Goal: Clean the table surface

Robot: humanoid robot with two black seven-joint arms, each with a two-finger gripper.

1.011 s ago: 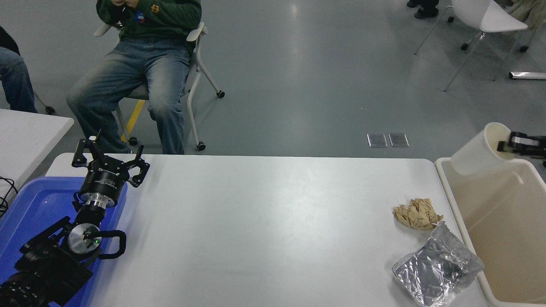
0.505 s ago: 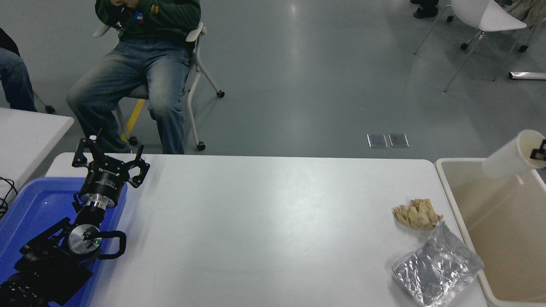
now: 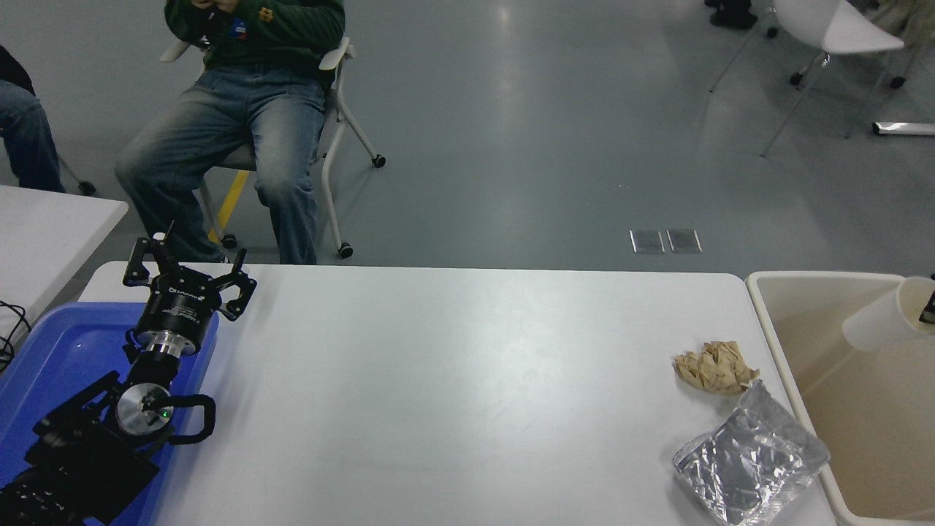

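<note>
Lower now, the cup [image 3: 884,320] hangs over the bin [image 3: 760,307]; right gripper [image 3: 928,310] barely visible, grip unclear; left gripper [image 3: 188,275] parked, spread; wad [image 3: 716,367] and foil [image 3: 749,464] remain on the table [image 3: 453,394].

— Any print legible?
— Only a pale line of lettering on the black body of the left claw [image 3: 191,281], above the blue tray [image 3: 51,351]. Too small and blurred to spell out.
— Anything on the silver bag [image 3: 749,456] or the crumpled brown paper [image 3: 716,367]?
— No. Nothing readable there, nor on the tabletop [image 3: 453,394], the beige bin [image 3: 774,321], or the paper cup [image 3: 880,325].
</note>
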